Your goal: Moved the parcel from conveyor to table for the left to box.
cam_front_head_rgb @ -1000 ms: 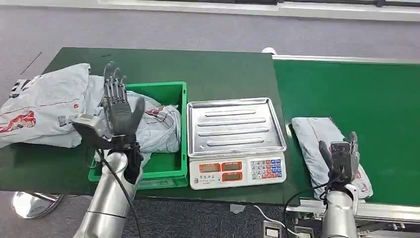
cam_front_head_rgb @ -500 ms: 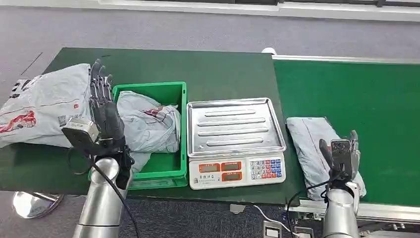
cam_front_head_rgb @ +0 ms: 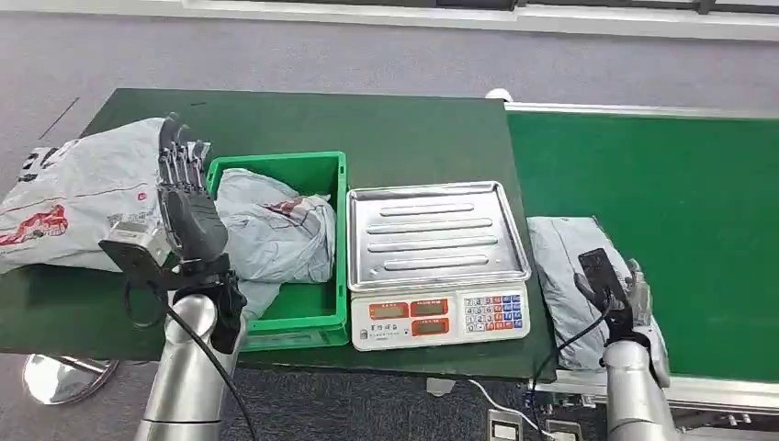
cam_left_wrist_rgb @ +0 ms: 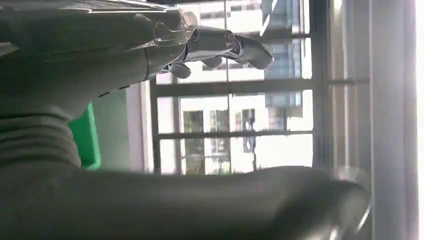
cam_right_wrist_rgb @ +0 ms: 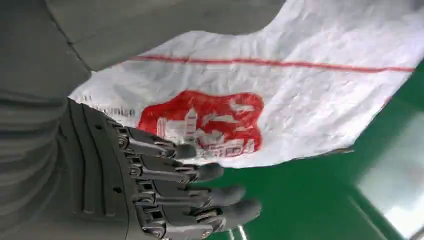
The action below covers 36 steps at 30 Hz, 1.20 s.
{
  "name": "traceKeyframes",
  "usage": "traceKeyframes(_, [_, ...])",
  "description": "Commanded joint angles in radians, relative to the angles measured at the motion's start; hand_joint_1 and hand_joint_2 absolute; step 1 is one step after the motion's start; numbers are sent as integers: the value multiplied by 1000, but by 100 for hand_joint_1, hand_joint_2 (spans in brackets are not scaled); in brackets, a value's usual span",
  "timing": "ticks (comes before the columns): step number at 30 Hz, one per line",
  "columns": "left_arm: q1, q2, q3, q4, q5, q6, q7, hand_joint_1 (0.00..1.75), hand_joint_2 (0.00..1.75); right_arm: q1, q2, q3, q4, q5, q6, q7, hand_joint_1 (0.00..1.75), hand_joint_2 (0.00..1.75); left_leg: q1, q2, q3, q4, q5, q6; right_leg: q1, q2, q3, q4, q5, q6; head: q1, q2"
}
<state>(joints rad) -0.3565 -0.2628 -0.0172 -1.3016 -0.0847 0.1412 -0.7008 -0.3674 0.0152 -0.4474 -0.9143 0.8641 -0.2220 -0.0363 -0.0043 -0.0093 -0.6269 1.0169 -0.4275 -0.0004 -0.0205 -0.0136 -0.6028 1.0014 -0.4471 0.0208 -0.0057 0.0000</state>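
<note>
Parcel (cam_front_head_rgb: 565, 271) lies flat on the green conveyor (cam_front_head_rgb: 680, 184), just beside the scale (cam_front_head_rgb: 436, 262); you see it is a grey plastic bag with a red print. Your right hand (cam_front_head_rgb: 614, 292) is over its near end. In the right wrist view the fingers (cam_right_wrist_rgb: 200, 172) are spread and slightly curled above the bag, holding nothing, though contact is hard to judge from there. Your left hand (cam_front_head_rgb: 188, 207) is raised over the table (cam_front_head_rgb: 404, 129), fingers straight and apart, nothing in it, beside the green box (cam_front_head_rgb: 317, 170). Grey bags lie inside this box. A larger bag (cam_front_head_rgb: 78, 197) rests on the table's left part.
</note>
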Motion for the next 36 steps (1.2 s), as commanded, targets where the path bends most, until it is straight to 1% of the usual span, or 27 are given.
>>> traceKeyframes(1, [-9,44,-122,15,32,73,3,0,175,-114,-132,129,204,88,66,21,0,175,1,2,4,-1,-1,-1,1,3,4,-3,0,-1,0,0])
traceKeyframes(2, [-29,56,-145,67,19,78,3,0,175,-140,-150,151,255,116,96,52,0,175,1,1,3,-1,-1,-1,1,2,3,-2,0,-1,0,0])
traceKeyframes(3, [-44,55,-151,89,20,75,3,0,175,-159,-158,160,285,126,106,61,0,175,1,1,4,-1,-1,-1,1,2,4,-3,0,-2,0,0])
traceKeyframes(4, [-94,66,-193,208,-13,47,3,0,175,-195,-193,223,379,207,170,146,0,175,0,0,2,-1,0,-1,0,1,2,-1,0,-1,0,0])
traceKeyframes(6, [-131,52,-208,284,-23,39,3,0,175,-198,-215,249,435,240,177,162,0,175,1,1,5,-1,-1,-1,2,2,6,-3,1,-2,0,0])
traceKeyframes(7, [-145,45,-210,328,-12,25,3,0,175,-193,-225,258,461,251,180,169,0,175,1,0,4,-1,0,-1,1,0,4,-2,1,-1,0,0])
traceKeyframes(8, [-149,40,-215,344,-12,21,3,0,175,-176,-230,258,466,254,160,172,0,175,2,-1,6,-2,0,-1,2,-1,6,-4,1,-2,0,0])
traceKeyframes(9, [-163,41,-224,341,3,10,3,0,175,-103,-236,237,442,278,168,235,0,175,1,-4,4,-1,1,-1,1,-3,5,-3,0,-1,0,0])
traceKeyframes(10, [-169,42,-225,346,7,13,3,0,175,-61,-241,229,448,269,134,206,0,175,2,-4,5,-2,1,-1,2,-3,7,-5,1,-1,0,0])
traceKeyframes(11, [-171,43,-225,348,8,11,3,0,175,-50,-242,227,450,267,124,198,0,175,2,-6,4,-1,0,0,2,-6,7,-4,0,-1,0,0])
traceKeyframes(12, [-171,43,-225,348,8,11,3,0,175,-50,-242,227,450,267,124,198,0,175,2,-5,5,-1,0,0,2,-5,6,-4,0,-1,0,0])
traceKeyframes(14, [-171,43,-225,348,8,11,3,0,175,-50,-242,227,450,267,124,198,0,175,3,-6,8,-2,-1,-1,3,-5,11,-6,-1,-2,0,0])
traceKeyframes(15, [-171,46,-224,347,11,9,3,0,175,-60,-240,229,451,267,131,200,0,175,1,-3,4,0,-1,0,1,-2,5,-2,0,-1,0,0])
traceKeyframes(16, [-171,46,-224,347,11,9,3,0,175,-60,-240,229,451,267,131,200,0,175,2,-3,6,-1,-1,-1,2,-1,7,-4,-1,-2,0,0])
traceKeyframes(18, [-170,47,-224,345,11,9,3,0,175,-67,-240,230,450,267,134,200,0,175,2,-1,5,0,-1,0,2,0,6,-3,0,-1,0,0])
traceKeyframes(19, [-170,47,-224,345,11,9,3,0,175,-67,-240,230,450,267,134,200,0,175,3,-1,10,-3,-2,-1,4,0,11,-7,0,-2,0,0])
traceKeyframes(20, [-170,47,-224,345,11,9,3,0,175,-67,-240,230,450,267,134,200,0,175,2,-2,6,-1,-1,0,2,-1,8,-4,-1,-1,0,0])
traceKeyframes(21, [-170,47,-224,345,11,9,3,0,175,-67,-240,230,450,267,134,200,0,175,3,-2,8,-2,-1,0,3,-2,10,-6,0,-2,0,0])
traceKeyframes(24, [-170,47,-224,345,11,9,3,0,175,-67,-240,230,450,267,134,200,0,175,2,-2,6,0,-2,1,2,-1,8,-4,-1,-1,0,0])
traceKeyframes(27, [-157,51,-225,339,17,8,3,0,175,-71,-245,234,462,268,152,203,0,175,2,-1,9,-1,-2,1,2,-1,11,-6,0,-1,0,0])
traceKeyframes(31, [-178,52,-227,362,25,0,3,0,175,-70,-265,251,492,273,219,199,0,175,3,-2,10,-1,-2,1,3,-2,12,-6,-1,-1,0,0])
traceKeyframes(34, [-209,51,-219,401,34,-4,3,0,175,-88,-280,241,512,223,326,108,0,175,2,-2,9,0,-2,1,2,-2,11,-5,-1,-1,0,0])
traceKeyframes(36, [-217,53,-214,408,36,-6,3,0,175,-91,-294,252,515,223,352,91,0,175,3,-3,9,0,-1,1,3,-3,12,-5,-1,-1,0,0])
